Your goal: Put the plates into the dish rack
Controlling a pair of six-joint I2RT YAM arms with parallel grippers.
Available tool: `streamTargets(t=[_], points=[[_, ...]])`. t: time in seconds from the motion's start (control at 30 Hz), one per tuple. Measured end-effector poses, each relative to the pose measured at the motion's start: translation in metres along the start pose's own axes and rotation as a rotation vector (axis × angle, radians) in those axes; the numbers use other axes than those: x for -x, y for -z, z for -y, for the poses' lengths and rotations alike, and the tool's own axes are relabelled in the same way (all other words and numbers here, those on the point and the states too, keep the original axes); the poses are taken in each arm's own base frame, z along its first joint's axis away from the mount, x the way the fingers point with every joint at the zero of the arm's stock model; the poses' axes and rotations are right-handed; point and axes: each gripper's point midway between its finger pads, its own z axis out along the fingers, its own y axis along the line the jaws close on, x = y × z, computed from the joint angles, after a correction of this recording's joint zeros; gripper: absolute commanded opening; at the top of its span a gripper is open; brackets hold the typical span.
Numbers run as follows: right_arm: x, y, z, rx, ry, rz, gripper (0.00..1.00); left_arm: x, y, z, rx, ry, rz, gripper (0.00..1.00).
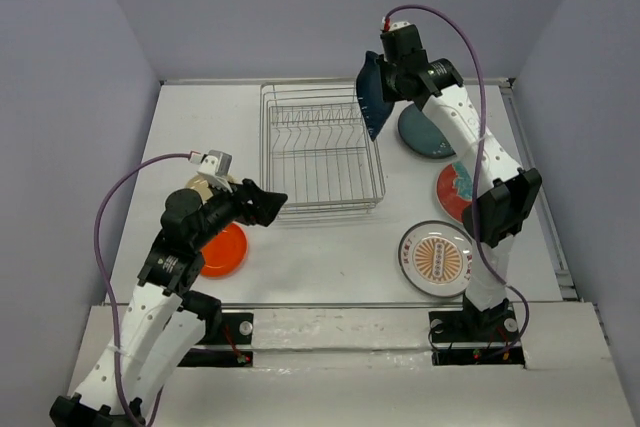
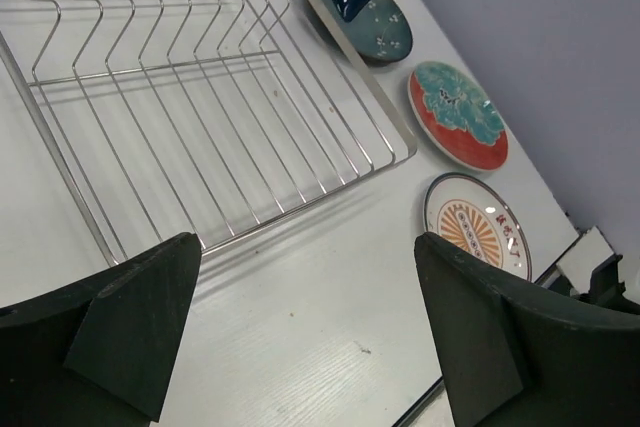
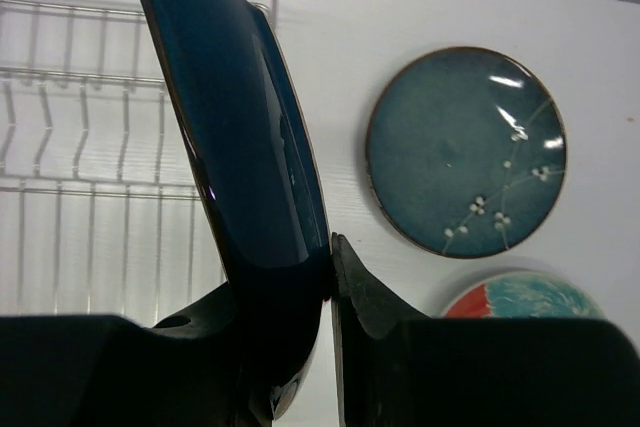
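i'm counting six plates, one dish rack (image 1: 320, 152). my right claw (image 3: 330, 257) is gripping the dark blue plate (image 3: 240, 147) on edge over the rack's far right corner. teal-grey (image 1: 425, 132), red (image 1: 455, 192) and sunburst (image 1: 434, 259) are lying rightward, orange (image 1: 222, 252) and cream (image 1: 205, 185) by my left arm, which is half hiding cream. my left claw (image 2: 305, 277) is gaping, holding nothing.

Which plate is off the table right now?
The dark blue plate, held on edge in the right gripper over the rack at its far right corner; the others lie flat.
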Motion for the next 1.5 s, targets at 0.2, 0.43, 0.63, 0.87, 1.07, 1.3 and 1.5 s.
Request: streamTargets(t=[0.2,0.43,0.63,0.87,1.07,1.3,1.5], points=[[-0.019,-0.017,0.023,-0.097,0.007,-0.089,0.07,-0.015,-0.001,0.002,-0.01,-0.023,-0.057,0.99],[-0.031,-0.043,0.011,-0.081,-0.015,-0.133,0.07,-0.015,-0.001,0.002,-0.007,-0.033,-0.057,0.99],[-0.041,-0.052,0.009,-0.088,-0.043,-0.162,0.07,-0.015,-0.001,0.001,-0.005,-0.035,-0.058,0.99],[-0.039,-0.056,0.008,-0.114,-0.122,-0.146,0.07,-0.015,-0.001,0.001,-0.003,-0.035,-0.057,0.99],[-0.048,-0.067,0.011,-0.16,-0.152,-0.159,0.07,-0.015,-0.001,0.0,0.0,-0.035,-0.057,0.99],[-0.052,-0.073,0.008,-0.188,-0.188,-0.163,0.07,-0.015,-0.001,0.0,0.0,-0.035,-0.058,0.99],[-0.045,-0.079,0.003,-0.217,-0.185,-0.132,0.07,-0.015,-0.001,0.0,0.001,-0.034,-0.058,0.99]])
